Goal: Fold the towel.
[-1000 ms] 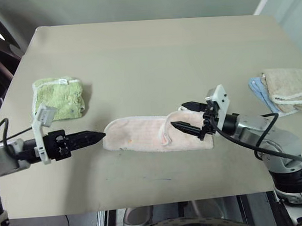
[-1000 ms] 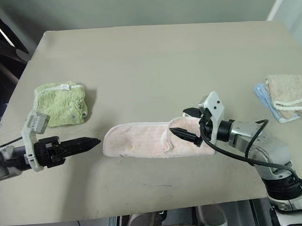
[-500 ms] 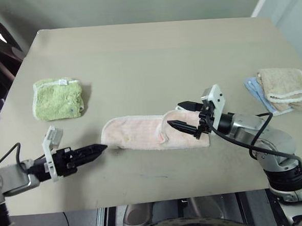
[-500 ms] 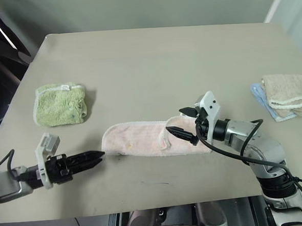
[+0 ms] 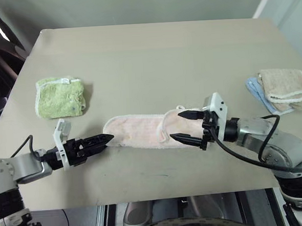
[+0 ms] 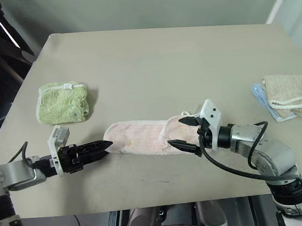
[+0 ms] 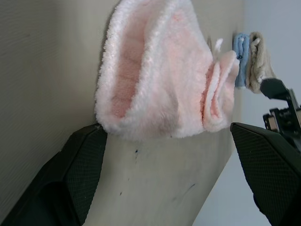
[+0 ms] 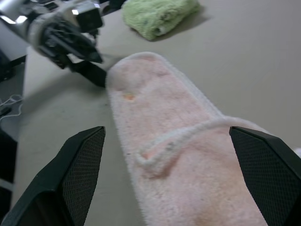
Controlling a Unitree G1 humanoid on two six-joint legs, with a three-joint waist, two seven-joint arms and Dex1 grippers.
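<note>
Towel (image 5: 147,132) lies as a long folded strip on the tabletop (image 5: 152,56); left hand (image 5: 105,140) and right hand (image 5: 185,125) both wide open at its ends, the crosswise fold seemingly left.

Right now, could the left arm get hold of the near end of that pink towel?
Probably yes. The left end effector is open, pointing at the pink towel end, with only bare table between them.

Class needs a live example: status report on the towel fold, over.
Left gripper open at towel's left end. Right gripper open over its right end, nothing held. Towel a long strip, flat on table. Nothing in the way.
</note>
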